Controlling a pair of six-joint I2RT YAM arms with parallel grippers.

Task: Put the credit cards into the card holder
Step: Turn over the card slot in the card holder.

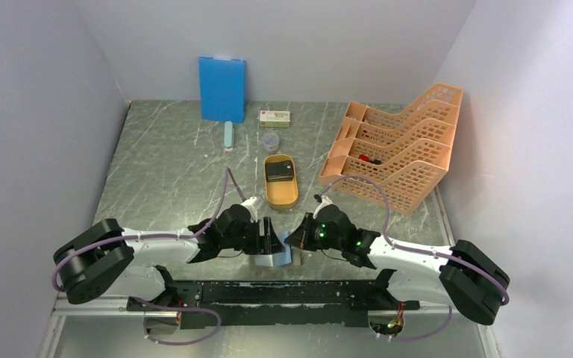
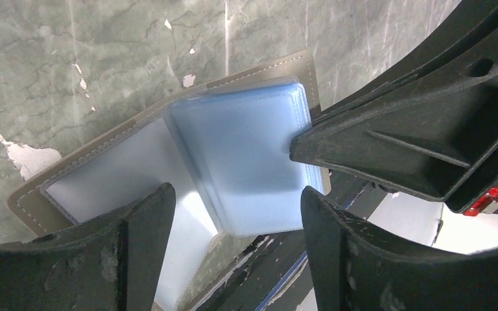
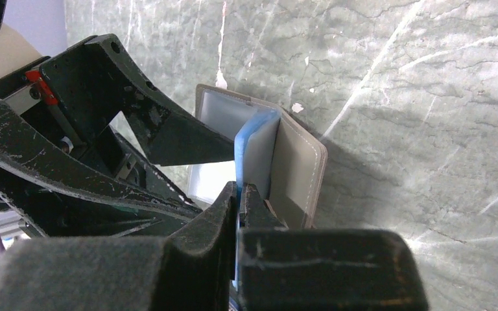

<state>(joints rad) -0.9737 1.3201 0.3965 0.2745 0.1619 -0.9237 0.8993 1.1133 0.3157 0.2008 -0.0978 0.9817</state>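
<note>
The card holder (image 1: 271, 260) lies open on the table at the near edge, between my two grippers. In the left wrist view its taupe cover (image 2: 32, 201) lies flat and its pale bluish sleeves (image 2: 240, 142) stand raised. My left gripper (image 2: 233, 194) is open just above it, one finger over each side. My right gripper (image 3: 240, 188) is shut on the edge of a bluish sleeve of the card holder (image 3: 295, 162) and holds it upright. The dark credit cards (image 1: 278, 171) lie stacked in an orange oval tray (image 1: 281, 195) further back.
An orange mesh file rack (image 1: 399, 149) stands at the right. A blue board (image 1: 221, 88) leans on the back wall. A white-and-green box (image 1: 274, 117), a small clear cup (image 1: 270, 142) and a pale blue bar (image 1: 228, 136) lie near it.
</note>
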